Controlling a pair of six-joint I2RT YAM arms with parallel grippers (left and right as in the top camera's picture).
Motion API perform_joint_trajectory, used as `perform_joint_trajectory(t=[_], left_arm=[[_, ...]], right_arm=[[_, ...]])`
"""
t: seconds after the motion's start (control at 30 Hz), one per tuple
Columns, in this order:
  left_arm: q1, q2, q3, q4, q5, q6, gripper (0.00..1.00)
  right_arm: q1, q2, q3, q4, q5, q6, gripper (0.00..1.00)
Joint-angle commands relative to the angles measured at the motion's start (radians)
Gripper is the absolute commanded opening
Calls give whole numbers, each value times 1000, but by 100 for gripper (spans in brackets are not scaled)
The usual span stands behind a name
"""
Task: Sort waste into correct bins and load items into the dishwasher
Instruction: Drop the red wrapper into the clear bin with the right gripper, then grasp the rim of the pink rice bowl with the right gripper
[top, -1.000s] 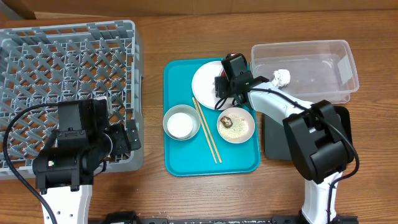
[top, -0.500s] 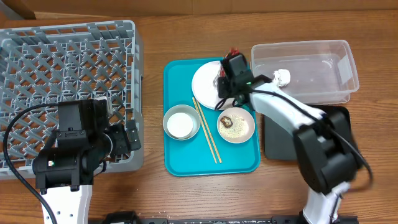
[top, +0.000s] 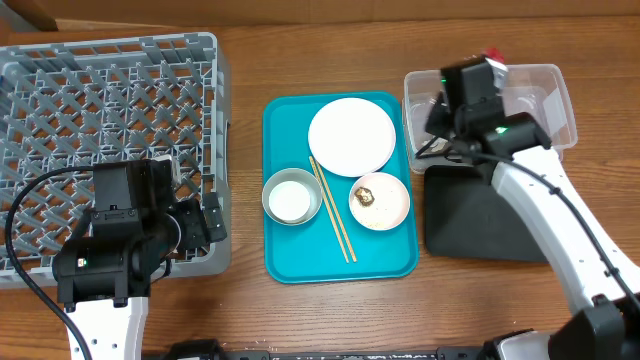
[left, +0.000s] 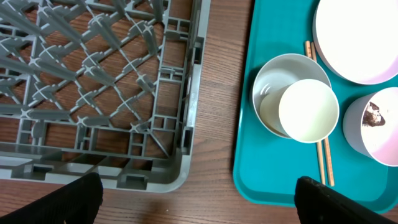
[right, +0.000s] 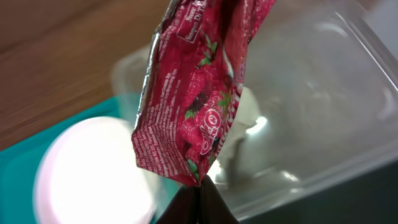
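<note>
My right gripper (right: 200, 194) is shut on the bottom edge of the red shiny snack wrapper (right: 199, 93). The wrapper hangs over the clear plastic tub (right: 311, 87), where a crumpled white tissue (right: 247, 117) lies. From overhead, the right gripper (top: 483, 66) and wrapper (top: 492, 52) are above the tub (top: 555, 105). On the teal tray (top: 300, 255) are the white plate (top: 351, 136), the grey bowl (top: 272, 205) holding the white cup (top: 291, 200), chopsticks (top: 332, 212), and a small dish (top: 385, 205) with rice and a brown lump. My left gripper (left: 199, 205) is open, high over the right part of the dish rack (left: 93, 81).
The black tray (top: 480, 215) lies just in front of the clear tub, under my right arm. The grey dish rack (top: 110, 100) fills the left of the table. Bare wooden tabletop (top: 330, 320) runs along the front edge.
My right gripper closed on the red wrapper on the plate, then carried it up and to the right, over the clear tub. The left arm has stayed still.
</note>
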Motion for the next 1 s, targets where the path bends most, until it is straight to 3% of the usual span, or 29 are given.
perform_joint_trajectory(t=[0.0, 0.07, 0.1, 0.13, 0.17, 0.23, 0.43, 0.67, 0.8, 0.9, 0.97], left_arm=[[6, 2, 21, 2, -2, 5, 100], [6, 2, 21, 4, -2, 5, 100], [6, 2, 21, 4, -3, 5, 100], [6, 1, 21, 5, -3, 5, 100], [6, 1, 21, 5, -3, 5, 100], [6, 2, 21, 4, -3, 5, 99], [6, 1, 21, 4, -3, 5, 100], [6, 2, 21, 7, -3, 5, 100], [6, 2, 21, 15, -2, 4, 100], [6, 2, 21, 19, -3, 5, 100], [6, 2, 21, 18, -3, 5, 100]], right_arm=[[-56, 9, -29, 0, -40, 111, 4], [-80, 9, -35, 8, -57, 107, 5], [-85, 9, -35, 14, -62, 98, 15], [-91, 7, -33, 28, -73, 59, 39], [-93, 5, -30, 37, -88, 21, 54], [-94, -1, -11, 34, -134, -77, 61], [-94, -88, 15, -72, -263, -187, 63], [-53, -142, 13, -278, -595, -478, 63], [62, -138, -31, -332, -573, -516, 63], [160, -134, -90, -282, -541, -515, 61], [245, -123, -143, -204, -524, -515, 54]])
